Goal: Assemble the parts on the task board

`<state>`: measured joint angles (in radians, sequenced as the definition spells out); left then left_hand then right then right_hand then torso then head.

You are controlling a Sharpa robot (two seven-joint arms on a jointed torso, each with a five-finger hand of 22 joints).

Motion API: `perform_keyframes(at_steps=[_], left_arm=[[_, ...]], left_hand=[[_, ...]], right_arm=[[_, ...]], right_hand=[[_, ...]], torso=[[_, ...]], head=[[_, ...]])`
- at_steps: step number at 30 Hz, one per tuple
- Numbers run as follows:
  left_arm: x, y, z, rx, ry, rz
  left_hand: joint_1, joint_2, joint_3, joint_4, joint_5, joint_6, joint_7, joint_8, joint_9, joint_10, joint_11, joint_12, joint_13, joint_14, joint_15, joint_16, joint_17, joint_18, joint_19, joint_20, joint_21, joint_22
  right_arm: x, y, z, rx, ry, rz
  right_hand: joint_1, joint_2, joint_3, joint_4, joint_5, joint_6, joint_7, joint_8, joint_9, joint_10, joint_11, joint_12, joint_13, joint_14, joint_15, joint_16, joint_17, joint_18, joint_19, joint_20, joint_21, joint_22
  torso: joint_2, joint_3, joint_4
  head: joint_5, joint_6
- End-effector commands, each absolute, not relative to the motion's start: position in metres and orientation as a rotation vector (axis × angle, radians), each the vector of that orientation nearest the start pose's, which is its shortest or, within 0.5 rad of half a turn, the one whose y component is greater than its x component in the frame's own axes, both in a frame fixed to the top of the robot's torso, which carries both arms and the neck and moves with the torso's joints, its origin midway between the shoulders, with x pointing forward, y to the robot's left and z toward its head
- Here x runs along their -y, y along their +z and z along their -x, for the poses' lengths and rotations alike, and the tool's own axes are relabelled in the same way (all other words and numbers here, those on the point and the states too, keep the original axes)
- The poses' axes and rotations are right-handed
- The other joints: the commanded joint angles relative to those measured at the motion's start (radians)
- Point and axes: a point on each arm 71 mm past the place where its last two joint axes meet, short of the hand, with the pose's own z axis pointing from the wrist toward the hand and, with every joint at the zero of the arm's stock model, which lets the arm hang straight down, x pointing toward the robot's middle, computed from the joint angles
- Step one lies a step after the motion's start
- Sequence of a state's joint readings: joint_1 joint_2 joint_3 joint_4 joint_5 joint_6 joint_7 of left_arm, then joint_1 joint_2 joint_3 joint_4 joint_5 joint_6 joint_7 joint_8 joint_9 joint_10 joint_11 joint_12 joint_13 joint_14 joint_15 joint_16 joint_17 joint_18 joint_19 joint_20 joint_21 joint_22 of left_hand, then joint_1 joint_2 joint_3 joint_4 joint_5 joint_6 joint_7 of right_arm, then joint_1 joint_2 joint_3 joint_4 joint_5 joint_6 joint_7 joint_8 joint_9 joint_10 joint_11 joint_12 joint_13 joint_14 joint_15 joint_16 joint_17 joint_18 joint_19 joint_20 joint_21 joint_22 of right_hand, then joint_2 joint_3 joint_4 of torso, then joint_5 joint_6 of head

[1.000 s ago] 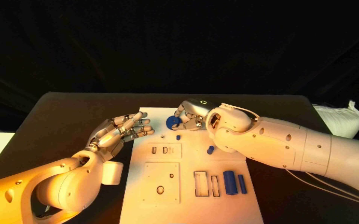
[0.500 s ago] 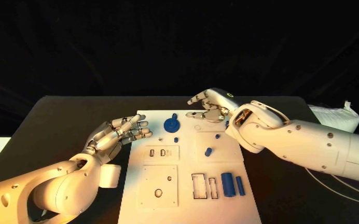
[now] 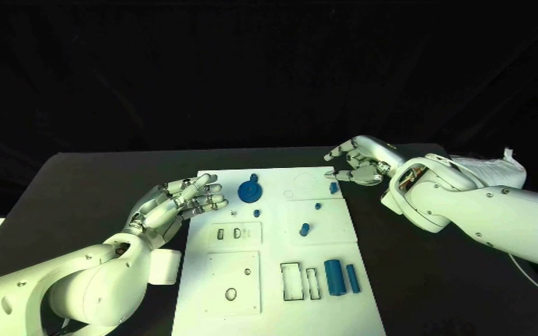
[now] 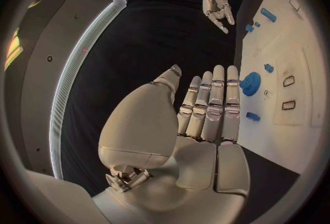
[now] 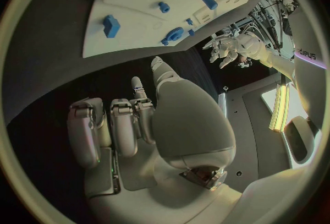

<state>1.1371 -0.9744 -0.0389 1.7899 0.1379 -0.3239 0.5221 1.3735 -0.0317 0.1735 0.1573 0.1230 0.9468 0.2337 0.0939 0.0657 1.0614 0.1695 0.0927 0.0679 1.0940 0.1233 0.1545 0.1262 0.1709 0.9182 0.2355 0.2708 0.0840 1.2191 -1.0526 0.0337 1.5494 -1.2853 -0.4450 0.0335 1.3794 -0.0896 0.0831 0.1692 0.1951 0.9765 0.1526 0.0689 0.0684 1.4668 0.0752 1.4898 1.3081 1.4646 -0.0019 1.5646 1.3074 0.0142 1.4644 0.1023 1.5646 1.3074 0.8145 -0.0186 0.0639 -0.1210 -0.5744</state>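
Head view: the round blue disc part [image 3: 249, 190] now lies released at the far left of the white task board [image 3: 269, 289]. The right robot hand [image 3: 361, 163] has withdrawn right over the black table [image 3: 101, 180], fingers loosely curled, empty; the left robot hand [image 3: 179, 201] stays open beside the board. That placement looks done.

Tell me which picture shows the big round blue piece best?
The head view: the round blue piece sits in plain sight on the task board, seen from above. The left wrist view shows it past the left hand. The right wrist view shows it small and edge-on.
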Motion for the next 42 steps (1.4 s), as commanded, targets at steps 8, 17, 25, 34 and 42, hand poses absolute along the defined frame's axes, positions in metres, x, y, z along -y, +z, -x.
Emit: perform_keyframes(at_steps=[8, 17, 25, 34, 42], left_arm=[[-0.196, -0.178, -0.427, -1.348, -1.76, 1.247], [-0.197, -0.179, -0.428, -1.348, -1.755, 1.248], [-0.198, -0.179, -0.428, -1.349, -1.751, 1.25], [-0.199, -0.179, -0.429, -1.348, -1.748, 1.251], [-0.199, -0.179, -0.429, -1.348, -1.747, 1.252]], left_hand=[[0.008, 0.002, 0.001, -0.006, -0.004, 0.0, 0.004, -0.004, 0.0, -0.002, 0.007, -0.003, -0.001, 0.002, 0.005, -0.004, 0.002, 0.012, 0.004, 0.003, -0.003, -0.001], [0.009, 0.003, 0.002, -0.007, -0.004, 0.0, 0.004, -0.004, 0.0, -0.002, 0.007, -0.004, -0.001, 0.002, 0.005, -0.004, 0.002, 0.013, 0.004, 0.003, -0.004, -0.002], [0.009, 0.003, 0.002, -0.007, -0.004, 0.0, 0.004, -0.004, 0.0, -0.002, 0.007, -0.004, -0.001, 0.002, 0.005, -0.004, 0.002, 0.013, 0.004, 0.003, -0.004, -0.002], [0.009, 0.003, 0.002, -0.007, -0.004, 0.0, 0.004, -0.004, 0.0, -0.002, 0.007, -0.004, -0.001, 0.002, 0.005, -0.004, 0.002, 0.013, 0.004, 0.003, -0.004, -0.002], [0.009, 0.003, 0.002, -0.008, -0.004, 0.0, 0.004, -0.005, 0.0, -0.002, 0.007, -0.004, -0.001, 0.002, 0.005, -0.005, 0.002, 0.013, 0.004, 0.003, -0.004, -0.002]], right_arm=[[0.313, -0.158, -0.491, -1.561, 0.632, -0.084], [0.316, -0.173, -0.497, -1.595, 0.618, -0.094], [0.315, -0.18, -0.498, -1.614, 0.614, -0.093], [0.315, -0.183, -0.499, -1.62, 0.612, -0.092], [0.314, -0.184, -0.5, -1.626, 0.615, -0.09]], right_hand=[[0.002, -0.009, -0.01, -0.012, -0.024, 0.001, 0.002, -0.005, -0.002, 0.066, -0.008, -0.006, 0.217, 0.106, -0.004, 0.006, 0.263, -0.014, 0.106, -0.003, 0.006, 0.263], [-0.001, -0.011, -0.014, -0.013, -0.034, -0.003, 0.002, -0.006, -0.002, 0.065, -0.007, -0.008, 0.216, 0.106, -0.003, 0.006, 0.263, -0.014, 0.106, -0.003, 0.006, 0.263], [-0.001, -0.011, -0.014, -0.014, -0.036, -0.004, 0.003, -0.006, -0.002, 0.066, -0.007, -0.006, 0.217, 0.106, -0.003, 0.006, 0.263, -0.014, 0.106, -0.003, 0.006, 0.263], [0.001, 0.001, -0.011, -0.016, -0.042, 0.007, 0.0, 0.0, 0.0, 0.068, -0.009, -0.003, 0.219, 0.106, -0.004, 0.006, 0.263, -0.014, 0.106, -0.003, 0.006, 0.263], [0.01, 0.023, -0.004, -0.027, -0.045, 0.032, -0.004, 0.008, 0.003, 0.07, -0.013, 0.002, 0.222, 0.106, -0.007, 0.006, 0.263, -0.014, 0.106, -0.005, 0.006, 0.263]], torso=[[0.0, 0.0027, -0.002], [-0.001, 0.001, -0.0004], [-0.001, 0.0006, -0.0016], [-0.001, 0.0002, -0.0007], [-0.001, -0.0001, -0.0013]], head=[[0.003, 0.001], [0.008, -0.013], [0.011, -0.02], [0.01, -0.02], [0.01, -0.021]])
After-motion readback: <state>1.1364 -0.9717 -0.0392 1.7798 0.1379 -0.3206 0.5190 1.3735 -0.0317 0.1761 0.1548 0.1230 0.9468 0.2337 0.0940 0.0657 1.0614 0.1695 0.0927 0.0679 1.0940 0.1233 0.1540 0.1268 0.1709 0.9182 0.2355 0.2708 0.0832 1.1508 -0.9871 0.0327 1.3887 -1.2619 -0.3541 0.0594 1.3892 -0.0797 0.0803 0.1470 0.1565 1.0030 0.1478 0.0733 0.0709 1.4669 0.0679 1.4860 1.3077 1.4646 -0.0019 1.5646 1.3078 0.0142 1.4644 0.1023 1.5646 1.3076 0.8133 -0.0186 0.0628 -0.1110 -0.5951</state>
